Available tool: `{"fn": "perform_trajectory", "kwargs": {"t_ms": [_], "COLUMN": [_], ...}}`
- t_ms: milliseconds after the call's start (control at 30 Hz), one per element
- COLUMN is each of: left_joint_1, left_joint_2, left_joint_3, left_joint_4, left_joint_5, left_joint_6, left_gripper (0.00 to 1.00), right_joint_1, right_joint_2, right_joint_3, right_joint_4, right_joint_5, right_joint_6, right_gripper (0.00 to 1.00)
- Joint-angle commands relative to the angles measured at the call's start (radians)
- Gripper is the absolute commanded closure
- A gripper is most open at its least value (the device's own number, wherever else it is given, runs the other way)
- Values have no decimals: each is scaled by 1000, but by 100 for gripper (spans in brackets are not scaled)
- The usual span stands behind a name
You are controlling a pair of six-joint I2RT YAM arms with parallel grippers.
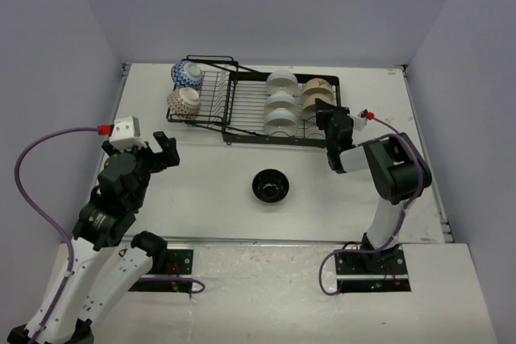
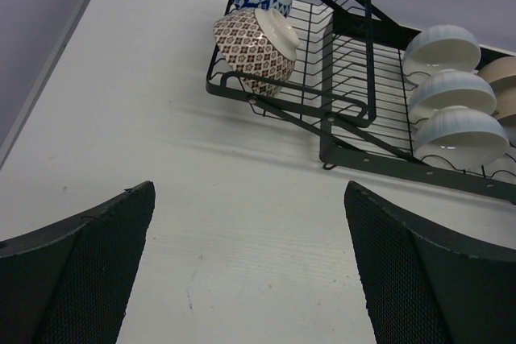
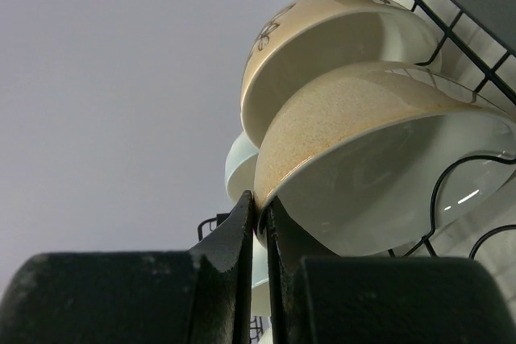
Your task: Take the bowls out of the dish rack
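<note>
The white table (image 1: 201, 191) carries a black wire dish rack (image 1: 250, 112) toward its far edge, with a smaller angled section joined at the rack's left end. Nearer the front, apart from the rack, a black bowl (image 1: 270, 186) sits upright on the bare surface, roughly midway across.

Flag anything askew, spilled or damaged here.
Nothing stands out: no spill or breakage visible. A black bowl sits upright on the table, clear of the dish rack. The right pincer is shut on the rim of a tan bowl standing on edge in the rack; the left pincer hangs open.
</note>
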Motion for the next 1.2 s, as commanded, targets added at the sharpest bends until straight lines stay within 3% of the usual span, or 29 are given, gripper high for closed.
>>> {"fn": "perform_trajectory", "kwargs": {"t_ms": [0,333,1167], "left_joint_1": [6,6,6], "left_joint_2": [2,8,2], "left_joint_3": [-5,-5,-3], "left_joint_4": [36,36,36], "left_joint_5": [7,7,8], "left_joint_6": [16,17,19], "left_gripper": [0,0,0], "right_joint_1": [-1,-1,-7], "right_joint_2": [39,113,44], "right_joint_3": [-14,-25,21], "right_joint_4": [332,637,675], "right_joint_5": [-5,-80,-209], "right_joint_6": [-115,-210,-325], "right_gripper": [100,100,100]}}
